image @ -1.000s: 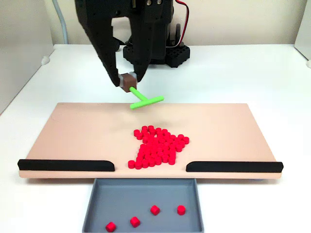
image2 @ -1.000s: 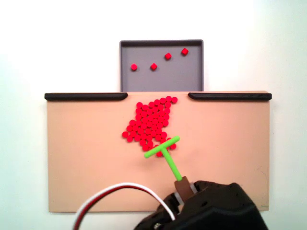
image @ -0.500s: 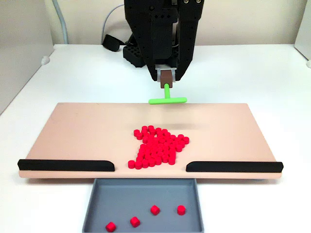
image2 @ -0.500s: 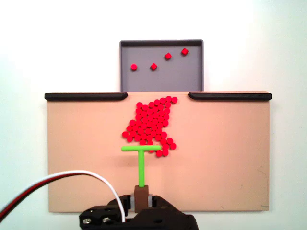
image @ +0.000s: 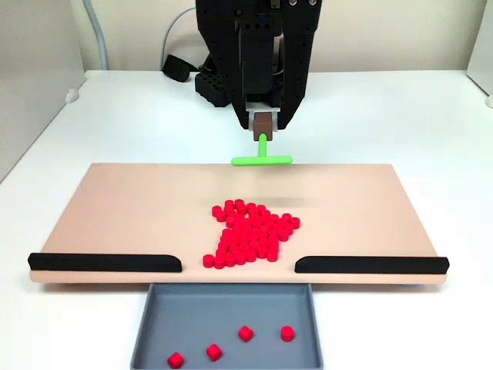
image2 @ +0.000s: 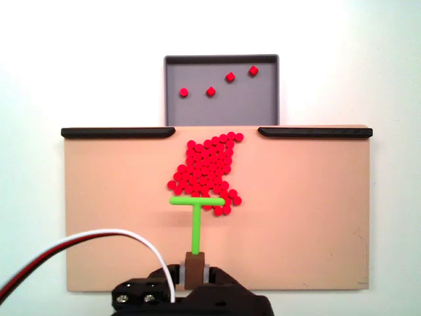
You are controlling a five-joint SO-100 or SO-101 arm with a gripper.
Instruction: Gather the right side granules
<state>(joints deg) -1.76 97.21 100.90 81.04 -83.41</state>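
The granules (image: 252, 233) (image2: 207, 170) are a dense patch of small red pellets in the middle of the tan board (image: 123, 208) (image2: 302, 197), reaching the gap between the two black rails. My gripper (image: 264, 125) (image2: 195, 266) is shut on the brown block at the end of the green T-shaped tool (image: 263, 159) (image2: 196, 210). In the image2 view the tool's crossbar hangs over the end of the patch farthest from the grey tray, level and square to the board.
A grey tray (image: 154, 339) (image2: 263, 108) sits below the board's gap with several red pellets in it. Black rails (image: 104, 263) (image: 371, 265) (image2: 117, 132) (image2: 314, 132) line the board's tray-side edge. A red-and-white cable (image2: 79, 243) trails from the arm.
The arm swung from its angled pose to centre and straightened the tool. In the last half second the crossbar crept slightly closer to the granules.
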